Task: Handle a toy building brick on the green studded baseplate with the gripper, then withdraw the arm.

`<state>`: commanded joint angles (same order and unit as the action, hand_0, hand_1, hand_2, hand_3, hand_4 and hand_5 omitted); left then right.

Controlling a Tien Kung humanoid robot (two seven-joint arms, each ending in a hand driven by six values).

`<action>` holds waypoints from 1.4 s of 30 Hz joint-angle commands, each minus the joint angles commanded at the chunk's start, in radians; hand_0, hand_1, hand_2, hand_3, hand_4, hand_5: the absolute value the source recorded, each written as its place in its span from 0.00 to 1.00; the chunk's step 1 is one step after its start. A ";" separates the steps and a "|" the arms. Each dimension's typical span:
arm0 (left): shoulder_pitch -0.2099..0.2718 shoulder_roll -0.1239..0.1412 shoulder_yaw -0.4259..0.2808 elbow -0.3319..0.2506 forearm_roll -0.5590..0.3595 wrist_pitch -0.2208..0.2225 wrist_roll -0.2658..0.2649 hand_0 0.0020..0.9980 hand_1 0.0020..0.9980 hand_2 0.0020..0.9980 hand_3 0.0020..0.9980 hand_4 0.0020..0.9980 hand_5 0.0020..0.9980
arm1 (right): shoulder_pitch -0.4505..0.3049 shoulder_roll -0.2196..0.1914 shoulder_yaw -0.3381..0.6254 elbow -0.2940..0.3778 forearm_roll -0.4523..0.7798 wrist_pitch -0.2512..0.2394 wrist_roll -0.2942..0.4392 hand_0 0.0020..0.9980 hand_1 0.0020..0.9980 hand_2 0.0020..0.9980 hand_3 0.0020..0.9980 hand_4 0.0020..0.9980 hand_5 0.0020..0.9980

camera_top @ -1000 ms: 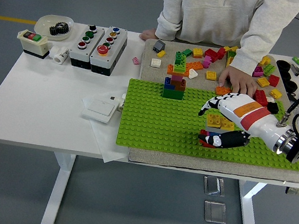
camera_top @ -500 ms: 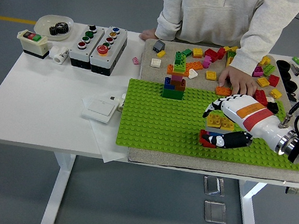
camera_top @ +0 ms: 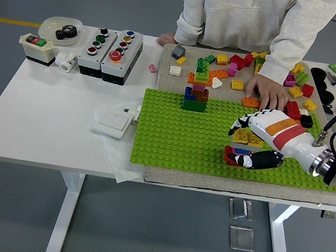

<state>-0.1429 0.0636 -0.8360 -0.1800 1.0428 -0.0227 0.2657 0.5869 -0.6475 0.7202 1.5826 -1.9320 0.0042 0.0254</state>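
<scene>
- The right hand point(camera_top: 250, 141) lay over the green studded baseplate point(camera_top: 173, 133) near its right end, fingers arched above a yellow brick point(camera_top: 246, 137), thumb beside a red brick point(camera_top: 231, 157), with nothing clearly gripped.
- I judged this the handling step; next would come closing on the brick, then withdrawing rightward.
- A person's hand point(camera_top: 267, 90) rested on loose bricks just beyond the baseplate.

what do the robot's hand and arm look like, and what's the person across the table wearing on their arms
Only the robot's right hand shows. It has a white shell with an orange band and a red band across the back, fingers patterned black and white, and a black thumb with white patches. A shiny metal wrist ring joins it to a black arm with black cables looping above. The person's sleeves are long, loose and pale grey-white.
</scene>
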 joint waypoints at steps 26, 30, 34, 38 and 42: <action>0.000 0.000 0.002 0.000 -0.005 0.001 -0.001 0.80 0.71 0.63 0.56 0.59 0.61 | -0.010 -0.003 0.007 -0.027 -0.002 0.001 0.000 0.67 0.62 0.65 0.61 0.78 0.46; 0.002 0.000 0.004 0.000 -0.007 0.000 -0.001 0.80 0.71 0.63 0.56 0.59 0.61 | -0.011 -0.002 0.006 -0.029 -0.002 0.002 0.000 0.67 0.62 0.65 0.61 0.78 0.46; 0.003 0.000 0.006 0.000 -0.008 0.000 -0.001 0.80 0.71 0.63 0.56 0.59 0.61 | -0.013 -0.003 0.007 -0.031 -0.003 0.004 0.000 0.67 0.61 0.65 0.61 0.77 0.46; 0.004 0.000 0.005 0.000 -0.007 0.000 -0.001 0.80 0.71 0.63 0.56 0.59 0.61 | -0.013 -0.004 0.008 -0.031 -0.004 0.005 0.000 0.67 0.61 0.64 0.60 0.77 0.45; 0.005 -0.001 0.009 0.000 -0.011 0.000 -0.002 0.80 0.71 0.63 0.56 0.59 0.61 | -0.015 -0.003 0.009 -0.034 -0.006 0.005 -0.001 0.67 0.61 0.64 0.60 0.77 0.45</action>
<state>-0.1381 0.0628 -0.8266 -0.1800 1.0319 -0.0227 0.2639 0.5722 -0.6503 0.7293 1.5489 -1.9379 0.0095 0.0243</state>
